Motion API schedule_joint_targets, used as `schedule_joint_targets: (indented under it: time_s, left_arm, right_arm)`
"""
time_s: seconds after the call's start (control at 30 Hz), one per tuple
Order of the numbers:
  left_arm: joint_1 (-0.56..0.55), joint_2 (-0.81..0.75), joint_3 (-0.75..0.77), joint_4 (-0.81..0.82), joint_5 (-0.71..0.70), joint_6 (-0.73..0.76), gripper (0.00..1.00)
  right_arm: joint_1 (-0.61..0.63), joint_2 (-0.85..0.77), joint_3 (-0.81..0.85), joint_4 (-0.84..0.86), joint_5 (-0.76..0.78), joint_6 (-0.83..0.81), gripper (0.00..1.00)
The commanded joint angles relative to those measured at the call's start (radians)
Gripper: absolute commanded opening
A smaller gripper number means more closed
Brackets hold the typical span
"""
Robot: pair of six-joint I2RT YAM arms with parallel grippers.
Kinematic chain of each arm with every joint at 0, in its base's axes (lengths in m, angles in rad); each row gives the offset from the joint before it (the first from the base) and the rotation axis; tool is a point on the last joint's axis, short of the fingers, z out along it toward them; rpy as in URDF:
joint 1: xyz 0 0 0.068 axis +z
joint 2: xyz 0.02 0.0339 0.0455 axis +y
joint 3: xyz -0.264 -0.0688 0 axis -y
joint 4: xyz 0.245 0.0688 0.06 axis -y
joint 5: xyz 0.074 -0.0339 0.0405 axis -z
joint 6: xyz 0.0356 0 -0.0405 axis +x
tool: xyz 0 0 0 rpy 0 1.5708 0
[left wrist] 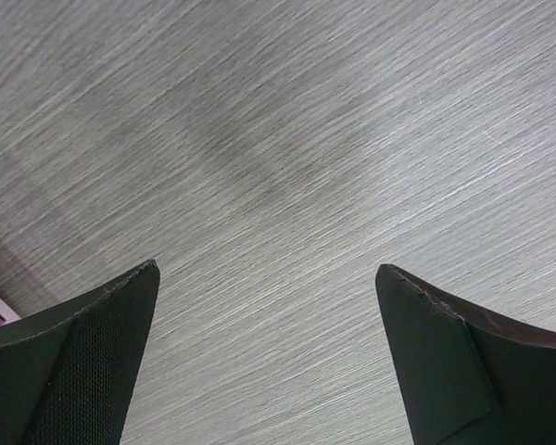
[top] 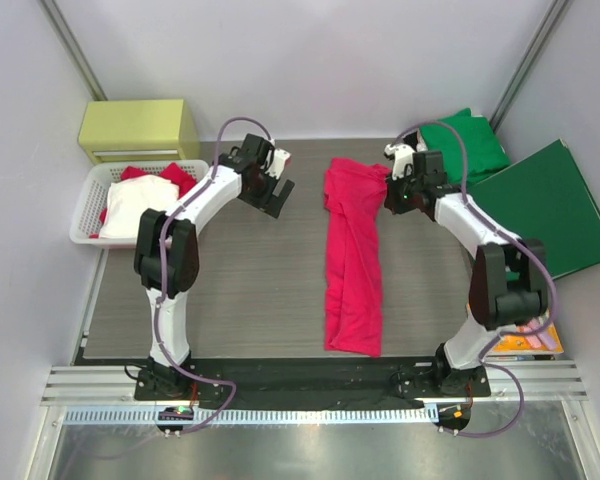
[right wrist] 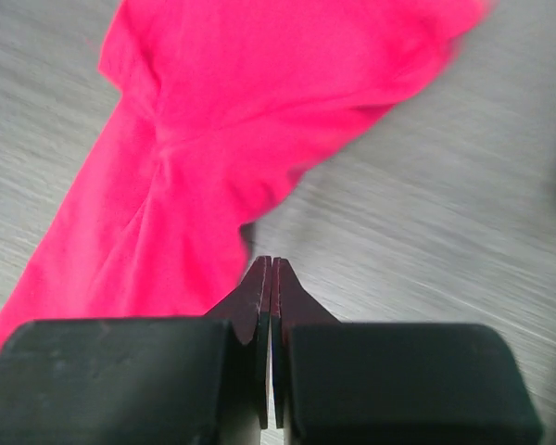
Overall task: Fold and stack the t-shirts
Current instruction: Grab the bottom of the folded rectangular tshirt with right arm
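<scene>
A bright pinkish-red t-shirt (top: pixel 352 260) lies in a long, loosely folded strip down the middle of the table, and it fills the upper left of the right wrist view (right wrist: pixel 213 120). My right gripper (top: pixel 390 190) (right wrist: pixel 271 260) is at the shirt's far right corner. Its jaws are pressed together with no cloth showing between them, and the shirt's edge lies just beside the tips. My left gripper (top: pixel 272 190) (left wrist: pixel 267 269) hangs wide open over bare table, left of the shirt. A green t-shirt (top: pixel 467 143) sits bunched at the back right. A pale t-shirt (top: pixel 138 205) lies in the basket.
A white basket (top: pixel 85 215) at the left holds the pale cloth and some red cloth (top: pixel 170 177). A yellow-green box (top: pixel 140 128) stands behind it. A flat dark-green folder (top: pixel 550 210) leans at the right. An orange item (top: pixel 535 340) lies near the right arm's base.
</scene>
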Motion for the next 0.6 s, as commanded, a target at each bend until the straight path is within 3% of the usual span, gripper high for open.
schedule_joint_targets:
  time_s: [0.0,0.47,0.57]
  left_arm:
    - [-0.002,-0.066,-0.017,0.034,-0.008,-0.003,1.0]
    - [-0.002,-0.114,-0.096,0.063,-0.068,0.033,1.0]
    - [-0.002,-0.124,-0.103,0.065,-0.083,0.04,1.0]
  right_arm:
    - [0.009,0.158,0.141,-0.051,-0.067,0.032,0.01]
    - [0.079,0.773,0.881,-0.264,0.063,0.031,0.01]
    - [0.078,0.838,0.992,-0.341,0.074,0.031,0.01]
